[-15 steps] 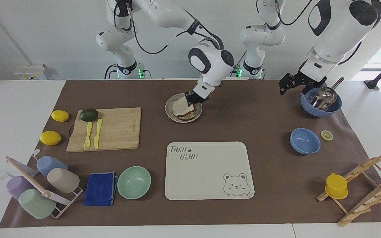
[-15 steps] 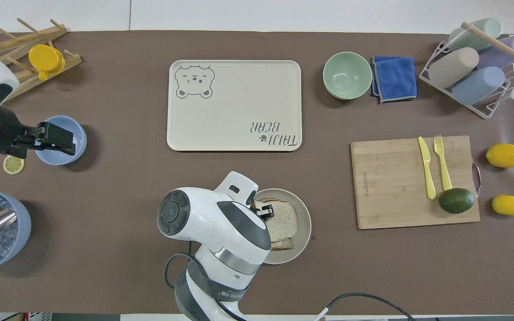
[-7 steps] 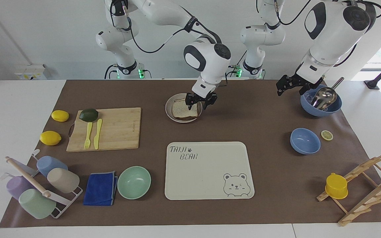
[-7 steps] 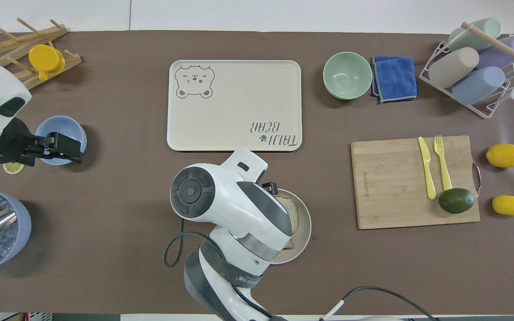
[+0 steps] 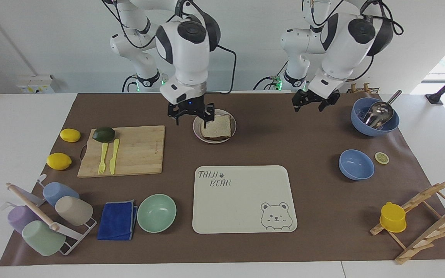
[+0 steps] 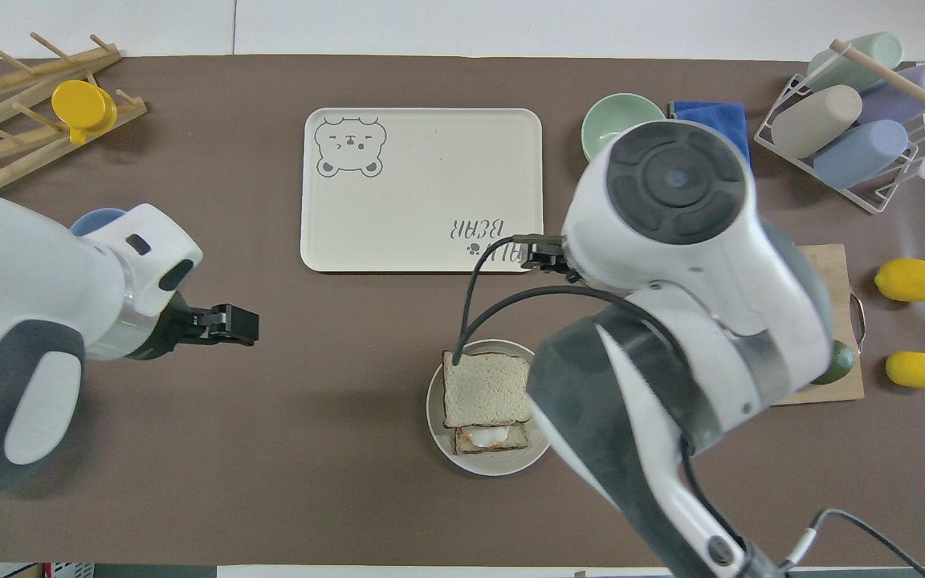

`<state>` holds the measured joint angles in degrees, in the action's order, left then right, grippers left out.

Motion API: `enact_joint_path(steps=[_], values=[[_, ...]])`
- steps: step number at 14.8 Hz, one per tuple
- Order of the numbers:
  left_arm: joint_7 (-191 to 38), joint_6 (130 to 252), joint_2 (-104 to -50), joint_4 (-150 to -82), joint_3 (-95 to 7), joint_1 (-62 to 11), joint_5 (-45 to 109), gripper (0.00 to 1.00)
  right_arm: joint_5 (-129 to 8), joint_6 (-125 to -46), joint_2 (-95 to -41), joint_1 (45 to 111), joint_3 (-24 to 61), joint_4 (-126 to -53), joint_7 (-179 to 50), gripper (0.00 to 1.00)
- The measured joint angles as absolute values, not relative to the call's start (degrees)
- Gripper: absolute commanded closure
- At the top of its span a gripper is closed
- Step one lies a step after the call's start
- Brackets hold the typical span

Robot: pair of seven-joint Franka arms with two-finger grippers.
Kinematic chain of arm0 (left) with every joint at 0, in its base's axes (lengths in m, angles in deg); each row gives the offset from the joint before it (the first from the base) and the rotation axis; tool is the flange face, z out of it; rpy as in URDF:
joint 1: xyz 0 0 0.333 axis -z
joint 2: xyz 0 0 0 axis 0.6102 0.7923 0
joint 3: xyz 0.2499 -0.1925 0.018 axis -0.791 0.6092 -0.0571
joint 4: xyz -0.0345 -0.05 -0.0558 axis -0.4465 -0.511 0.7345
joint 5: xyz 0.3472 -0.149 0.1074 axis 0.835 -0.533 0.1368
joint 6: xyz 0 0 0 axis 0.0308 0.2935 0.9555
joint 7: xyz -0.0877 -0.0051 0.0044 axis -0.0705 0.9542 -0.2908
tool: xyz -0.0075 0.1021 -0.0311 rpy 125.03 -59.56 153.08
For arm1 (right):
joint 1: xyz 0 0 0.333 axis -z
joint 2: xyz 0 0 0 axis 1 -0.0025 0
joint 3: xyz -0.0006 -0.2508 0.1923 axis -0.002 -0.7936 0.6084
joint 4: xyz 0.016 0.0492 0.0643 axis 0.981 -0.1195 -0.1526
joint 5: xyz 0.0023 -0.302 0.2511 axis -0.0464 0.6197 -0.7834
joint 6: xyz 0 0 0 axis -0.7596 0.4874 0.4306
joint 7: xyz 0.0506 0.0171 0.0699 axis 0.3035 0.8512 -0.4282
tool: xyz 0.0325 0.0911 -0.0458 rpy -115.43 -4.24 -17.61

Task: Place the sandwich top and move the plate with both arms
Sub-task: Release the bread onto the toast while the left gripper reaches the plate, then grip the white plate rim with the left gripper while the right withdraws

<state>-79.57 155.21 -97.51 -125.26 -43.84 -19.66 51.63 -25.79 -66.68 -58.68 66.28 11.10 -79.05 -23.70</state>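
Note:
The sandwich top (image 5: 216,126) lies flat on the egg toast on the small round plate (image 5: 197,131), close to the robots at mid-table. In the overhead view the bread slice (image 6: 485,388) covers most of the egg toast (image 6: 491,437) on the plate (image 6: 437,417). My right gripper (image 5: 191,117) is open and empty, high above the table beside the plate, toward the right arm's end. Its fingers show in the overhead view. My left gripper (image 5: 314,104) is open and empty over bare mat between the plate and the ladle bowl (image 5: 375,120); it also shows in the overhead view (image 6: 234,323).
The bear-printed tray (image 5: 242,200) lies farther from the robots than the plate. A cutting board (image 5: 129,150) with fork, knife and avocado sits toward the right arm's end. A small blue bowl (image 5: 355,165) and a lemon slice (image 5: 381,158) sit toward the left arm's end.
My right gripper let go of the bread slice on the sandwich, rose and swung away from the plate toward the right arm's end. My left gripper moved from the ladle bowl toward the plate.

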Motion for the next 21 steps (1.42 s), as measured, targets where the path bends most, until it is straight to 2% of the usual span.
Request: enact_joint_path(steps=[5,9,16,19,21], values=[[-87.2,171.2,-98.6,-138.3,-43.5,-6.7,48.5,0.00,-28.3,-55.8,-53.9,82.1,10.6,-79.2,-40.5,0.00],[-90.0,184.8,-97.3,-146.9,-43.5,-1.3,43.9,0.04,-28.3,-54.5,-52.2,88.9,10.4,-79.2,-50.8,0.00],[-90.2,196.6,-89.8,-148.3,-43.6,3.4,39.4,0.29,-28.3,-54.2,-50.8,84.6,6.7,-81.0,-51.8,0.00],[-90.4,198.6,-88.0,-148.3,-43.6,4.2,39.4,0.35,-28.3,-54.2,-50.2,84.3,4.6,-81.9,-53.5,0.00],[-90.4,198.9,-87.8,-148.2,-43.7,4.2,39.1,0.47,-28.3,-54.6,-50.2,84.3,3.3,-81.9,-54.1,0.00]])
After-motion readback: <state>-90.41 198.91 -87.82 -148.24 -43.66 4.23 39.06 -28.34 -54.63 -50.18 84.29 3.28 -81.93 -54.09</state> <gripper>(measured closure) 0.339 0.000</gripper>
